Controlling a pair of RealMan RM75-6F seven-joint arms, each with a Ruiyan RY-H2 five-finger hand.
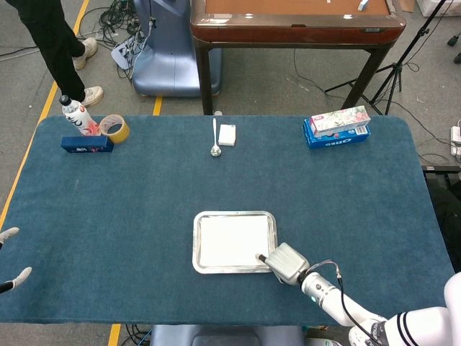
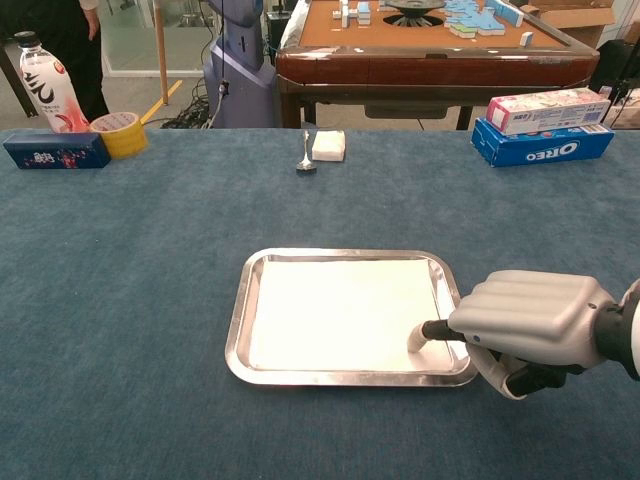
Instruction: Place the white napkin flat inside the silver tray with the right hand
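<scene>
The white napkin (image 1: 232, 241) (image 2: 342, 313) lies flat inside the silver tray (image 1: 197, 244) (image 2: 240, 320) near the table's front middle. My right hand (image 1: 287, 263) (image 2: 530, 320) hovers at the tray's front right corner, knuckles up, with one fingertip (image 2: 418, 340) touching the napkin's near right corner. It holds nothing. Only the fingertips of my left hand (image 1: 13, 254) show at the left edge of the head view, spread apart and empty.
A spoon (image 1: 215, 138) (image 2: 306, 153) and a small white block (image 1: 227, 135) (image 2: 329, 145) lie at the back middle. Stacked boxes (image 1: 336, 127) (image 2: 542, 125) stand back right. A bottle (image 1: 77, 115), tape roll (image 1: 115, 128) and blue box (image 1: 86, 144) sit back left. A person (image 1: 50, 36) stands beyond.
</scene>
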